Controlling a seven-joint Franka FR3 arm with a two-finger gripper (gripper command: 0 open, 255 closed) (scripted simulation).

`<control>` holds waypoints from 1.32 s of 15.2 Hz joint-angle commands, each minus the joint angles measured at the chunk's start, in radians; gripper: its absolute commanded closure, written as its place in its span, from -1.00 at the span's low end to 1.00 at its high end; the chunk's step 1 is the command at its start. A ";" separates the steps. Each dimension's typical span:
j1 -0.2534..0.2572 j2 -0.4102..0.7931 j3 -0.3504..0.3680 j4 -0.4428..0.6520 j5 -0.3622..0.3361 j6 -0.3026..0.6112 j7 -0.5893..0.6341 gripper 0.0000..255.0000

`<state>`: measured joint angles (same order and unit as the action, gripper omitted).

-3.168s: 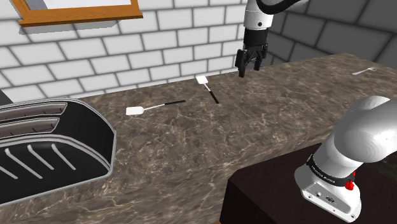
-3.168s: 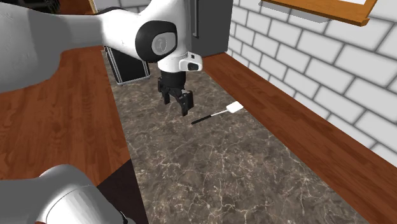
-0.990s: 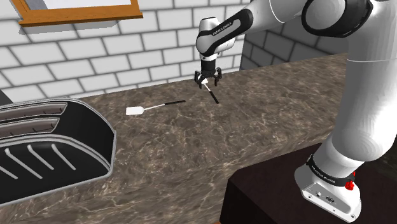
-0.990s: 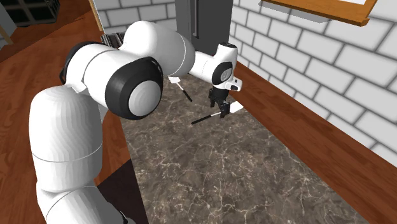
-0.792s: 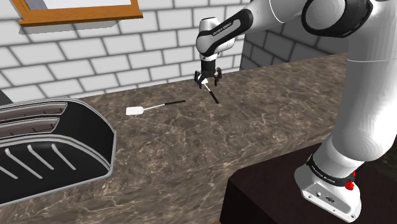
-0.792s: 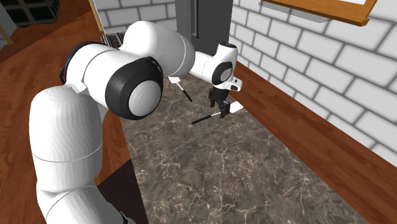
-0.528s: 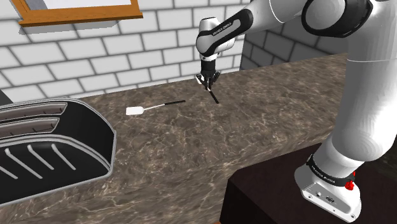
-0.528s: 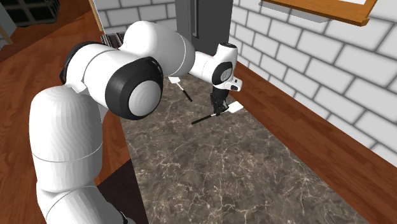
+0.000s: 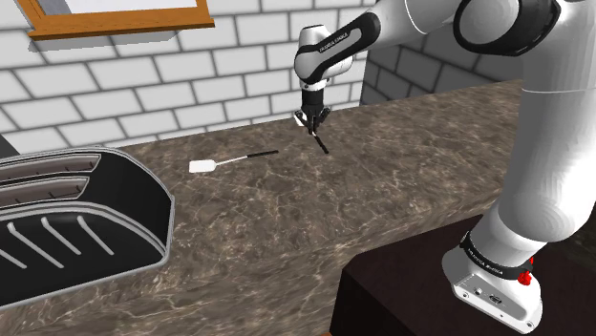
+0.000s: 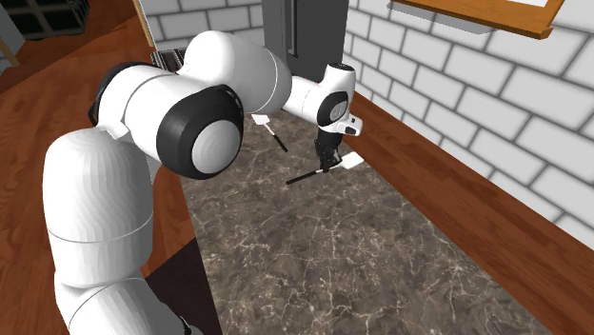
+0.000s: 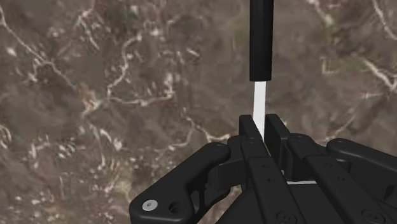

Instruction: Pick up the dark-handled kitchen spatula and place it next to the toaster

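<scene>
Wrist view: pincer (image 11: 259, 125) tight on spatula (image 11: 261, 39)

Marbled counter (image 9: 306, 224): toaster (image 9: 86, 205), spatula (image 9: 322, 145), 2nd spatula (image 9: 232, 158)

Shoulder view looks across the counter (image 9: 287, 220) to the wall (image 9: 191, 86); second exterior view looks along that counter; wrist view looks down on it, close.

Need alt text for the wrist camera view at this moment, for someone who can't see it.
The black gripper is shut on the thin white neck of a spatula, whose black handle runs straight away from it. Beneath lies a brown marbled countertop with pale veins.
</scene>
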<state>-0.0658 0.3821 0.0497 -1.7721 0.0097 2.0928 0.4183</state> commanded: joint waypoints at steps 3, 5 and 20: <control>0.000 -0.020 0.000 0.020 0.001 -0.040 0.000 1.00; -0.001 -0.031 0.001 0.032 0.001 -0.063 0.001 1.00; -0.001 -0.087 0.001 0.157 0.003 -0.244 0.003 1.00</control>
<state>-0.0675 0.2992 0.0508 -1.6221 0.0125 1.8606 0.4200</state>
